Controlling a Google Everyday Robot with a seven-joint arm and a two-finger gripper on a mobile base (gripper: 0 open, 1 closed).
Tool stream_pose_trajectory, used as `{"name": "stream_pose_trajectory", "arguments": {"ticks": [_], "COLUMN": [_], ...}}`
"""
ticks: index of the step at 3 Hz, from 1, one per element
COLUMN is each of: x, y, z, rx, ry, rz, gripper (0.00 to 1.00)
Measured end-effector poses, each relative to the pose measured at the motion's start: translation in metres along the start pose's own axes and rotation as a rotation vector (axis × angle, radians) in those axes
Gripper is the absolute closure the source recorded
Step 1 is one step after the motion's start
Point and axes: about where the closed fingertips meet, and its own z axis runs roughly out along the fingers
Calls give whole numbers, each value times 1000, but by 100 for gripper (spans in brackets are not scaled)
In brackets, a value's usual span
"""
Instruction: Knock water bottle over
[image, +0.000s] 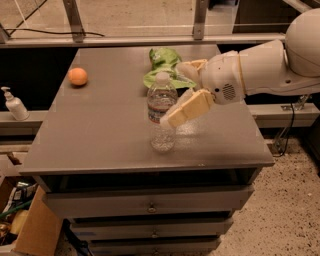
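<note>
The water bottle (162, 111), clear ribbed plastic with a white cap and a white-and-red label band, stands upright near the front middle of the grey table (100, 130). My gripper (176, 95) reaches in from the right on a white arm. It is open: one cream finger (187, 110) has its tip at the bottle's right side by the label, the other finger (189, 67) points left behind the bottle's cap. The bottle's upper part sits at the mouth of the open fingers.
A green chip bag (163, 65) lies behind the bottle, partly hidden by the gripper. An orange (77, 76) sits at the table's left. A white pump dispenser (14, 104) stands on a ledge left of the table. Drawers lie below the tabletop; a cardboard box (30, 227) is at bottom left.
</note>
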Motion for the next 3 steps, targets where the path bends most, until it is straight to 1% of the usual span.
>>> {"name": "stream_pose_trajectory", "arguments": {"ticks": [1, 2, 3], "x": [-19, -33, -43], "y": [-6, -15, -22], "z": [27, 54, 80], "rx": [-16, -28, -39], "ry": [-33, -40, -39], "rz": [-31, -68, -92], "gripper": [0, 0, 0]}}
